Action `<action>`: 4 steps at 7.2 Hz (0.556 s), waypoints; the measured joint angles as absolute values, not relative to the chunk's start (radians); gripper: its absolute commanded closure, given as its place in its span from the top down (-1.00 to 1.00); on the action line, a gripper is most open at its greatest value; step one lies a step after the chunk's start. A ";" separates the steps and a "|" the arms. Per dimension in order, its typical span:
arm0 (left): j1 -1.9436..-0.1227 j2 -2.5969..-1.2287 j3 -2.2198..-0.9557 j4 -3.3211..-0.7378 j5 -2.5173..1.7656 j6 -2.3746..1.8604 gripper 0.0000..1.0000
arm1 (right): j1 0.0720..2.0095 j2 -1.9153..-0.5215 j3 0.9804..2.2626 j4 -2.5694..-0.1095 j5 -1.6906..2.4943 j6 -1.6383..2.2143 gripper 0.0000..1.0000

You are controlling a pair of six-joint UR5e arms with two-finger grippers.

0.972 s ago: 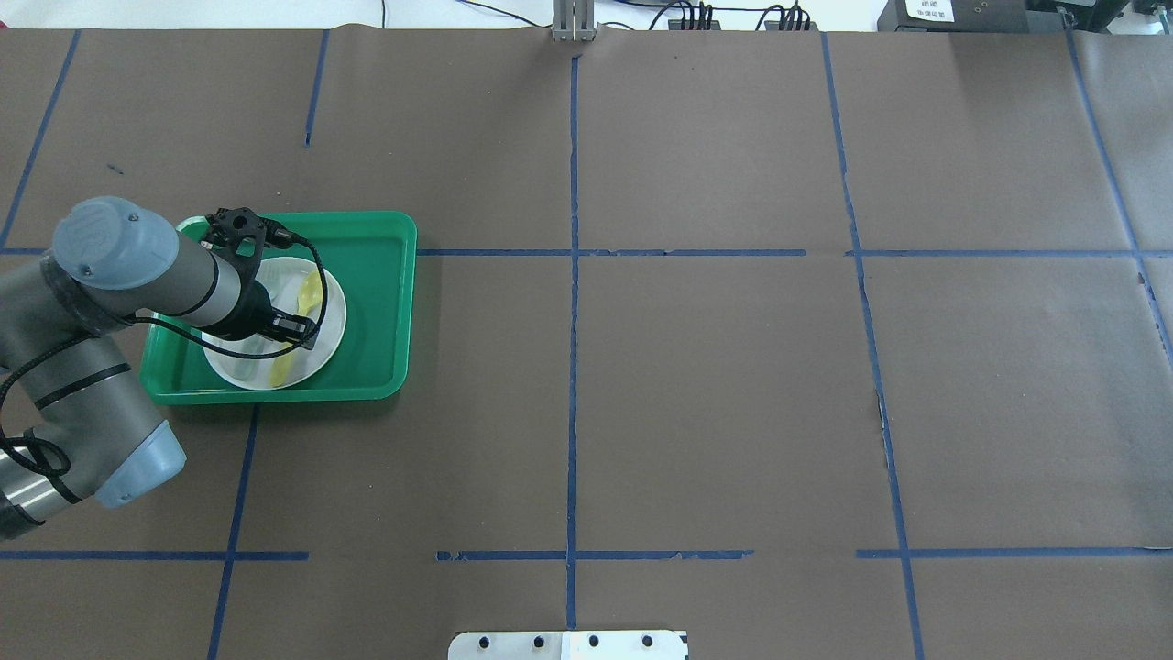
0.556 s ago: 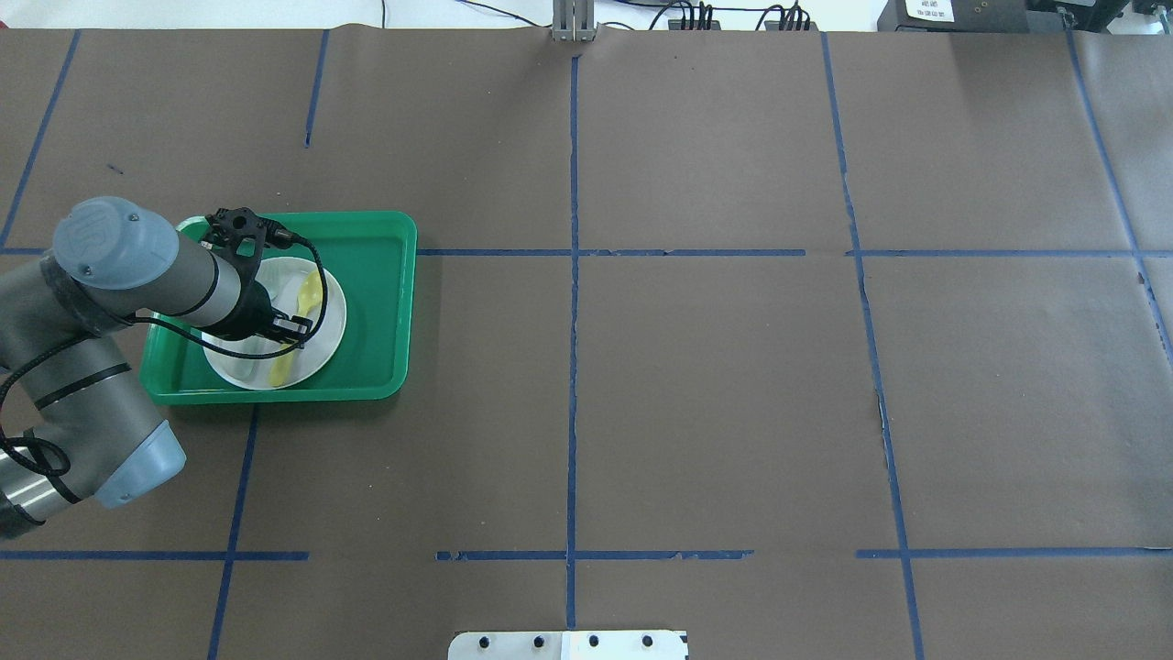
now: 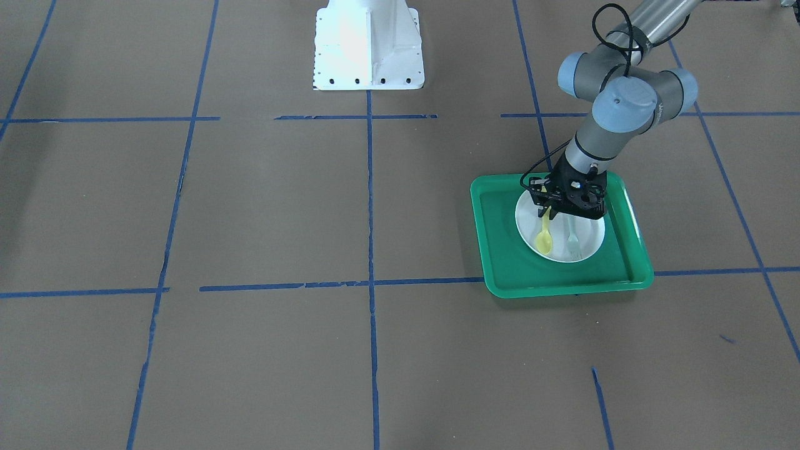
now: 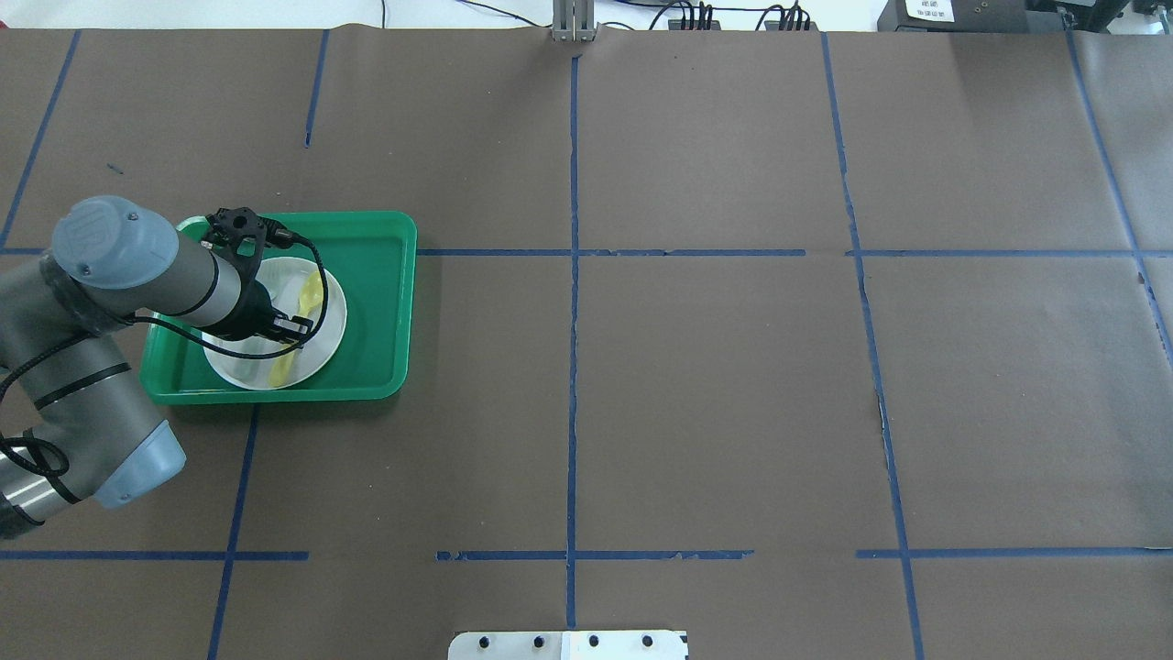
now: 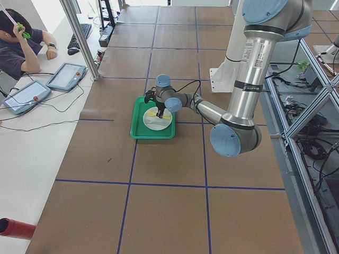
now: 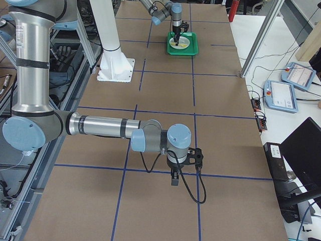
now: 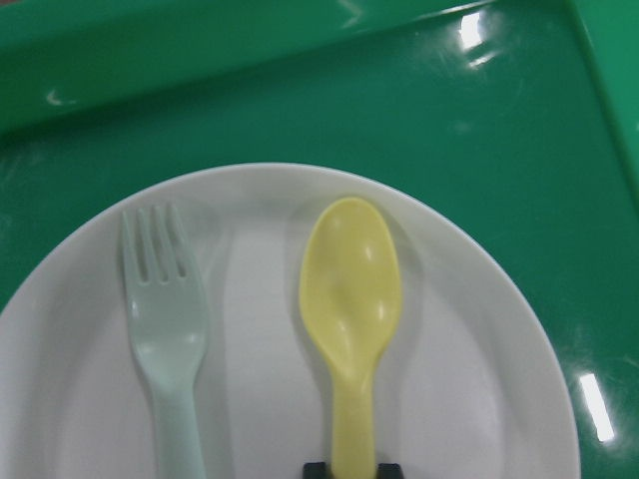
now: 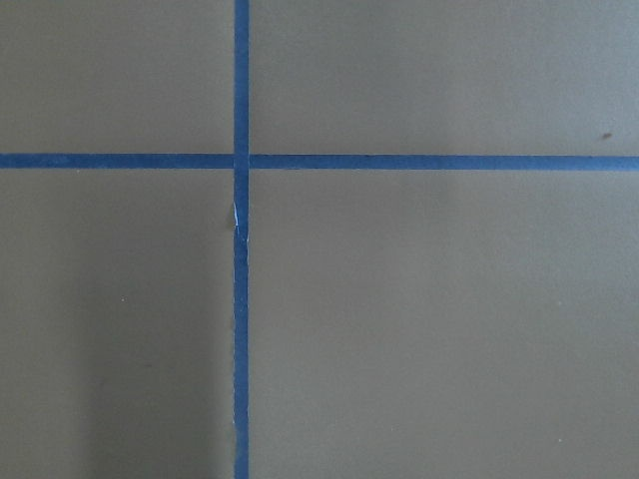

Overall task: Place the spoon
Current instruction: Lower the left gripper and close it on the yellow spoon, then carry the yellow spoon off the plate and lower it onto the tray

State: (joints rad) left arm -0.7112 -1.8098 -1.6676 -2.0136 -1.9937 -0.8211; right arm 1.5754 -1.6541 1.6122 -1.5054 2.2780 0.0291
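The left gripper point(image 4: 291, 327) has now closed its jaws on the handle of the spoon point(image 7: 351, 289), which lies on the white plate point(image 7: 479, 339), so lifting seems next; whether the right gripper point(image 6: 174, 181) has its jaws open, I cannot tell.

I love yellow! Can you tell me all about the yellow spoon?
The spoon is small and yellow and looks like smooth plastic, with an oval bowl and a slim handle. It lies flat on the white plate, beside a pale green fork but not touching it. The left hand has a fingertip on each side of the handle and squeezes it.
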 measured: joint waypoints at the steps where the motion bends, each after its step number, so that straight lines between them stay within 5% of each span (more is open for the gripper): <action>1: -0.715 -1.808 -1.674 -2.012 -1.994 -0.824 -1.00 | 1.575 -1.654 1.612 -1.505 2.278 0.029 1.00; 4: -0.757 -1.806 -1.693 -1.998 -1.995 -0.945 -1.00 | 1.575 -1.655 1.612 -1.505 2.278 0.029 1.00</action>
